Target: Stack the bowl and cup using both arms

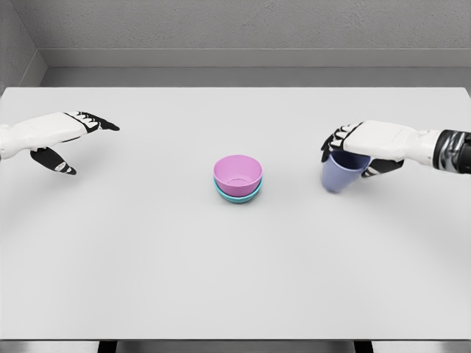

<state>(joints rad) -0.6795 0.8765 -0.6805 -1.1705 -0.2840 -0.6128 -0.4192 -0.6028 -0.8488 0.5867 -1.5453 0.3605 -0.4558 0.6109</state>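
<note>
1. Nearest to us on the white tabletop (pixel 147 279) sits a pink bowl (pixel 238 173), nested upright in a teal bowl (pixel 238 195) whose rim peeks out beneath it; the pair stands at the middle of the surface.
2. Our right hand (pixel 362 149) is curled over the rim of a lavender-blue cup (pixel 340 173), fingers wrapped round its top; the cup hangs upright, well to the right of the bowls. We cannot tell whether its base touches the tabletop.
3. Our left hand (pixel 65 140) hovers at the far left, fingers stretched out and thumb apart, holding nothing.
4. We judge the bowls already stacked and the cup the remaining piece to bring across and set into the pink bowl.
5. Risks: the grip is only at the rim, so the cup may tilt or slip during the carry; a low approach could knock the bowl stack sideways; releasing off-centre could leave the cup leaning on the bowl's wall.
</note>
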